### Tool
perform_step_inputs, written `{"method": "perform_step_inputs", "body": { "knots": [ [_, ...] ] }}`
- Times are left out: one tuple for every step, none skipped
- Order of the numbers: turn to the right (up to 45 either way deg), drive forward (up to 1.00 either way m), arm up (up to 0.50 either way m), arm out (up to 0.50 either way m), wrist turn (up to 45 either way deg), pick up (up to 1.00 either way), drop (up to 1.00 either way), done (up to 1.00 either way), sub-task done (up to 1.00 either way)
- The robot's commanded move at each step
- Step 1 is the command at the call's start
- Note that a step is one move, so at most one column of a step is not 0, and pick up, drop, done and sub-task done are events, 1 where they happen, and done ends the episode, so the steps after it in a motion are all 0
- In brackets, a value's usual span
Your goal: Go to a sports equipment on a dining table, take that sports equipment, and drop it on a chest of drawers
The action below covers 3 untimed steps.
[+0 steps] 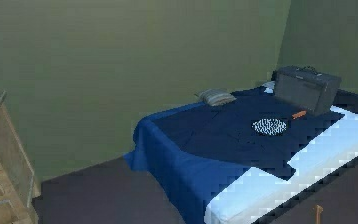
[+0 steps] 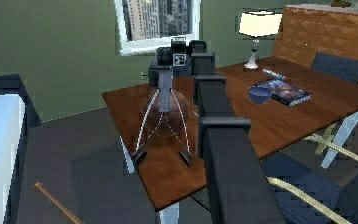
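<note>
My gripper is at the ball on the table: looks round, can't tell if I'm holding anything.

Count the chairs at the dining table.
2. One dark blue chair stands beyond the dining table's far edge, right of the lamp; a second chair sits at its near side, bottom right of the arm side view. The arm may hide more.

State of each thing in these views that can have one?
lamp, upright on the table, shade bright.
book, closed, lying flat.
ball, at the end effector; held or not, cannot tell.
case, closed, upright on the bed.
</note>
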Motion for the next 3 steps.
{"method": "perform_step_inputs", "body": {
  "knots": [
    [0.0,0.00,0.00,0.02,0.0,0.00,0.00,0.00,0.00],
    [0.0,0.00,0.00,0.00,45.0,0.00,0.00,0.00,0.00],
    [0.0,0.00,0.00,0.00,45.0,0.00,0.00,0.00,0.00]
  ]
}}
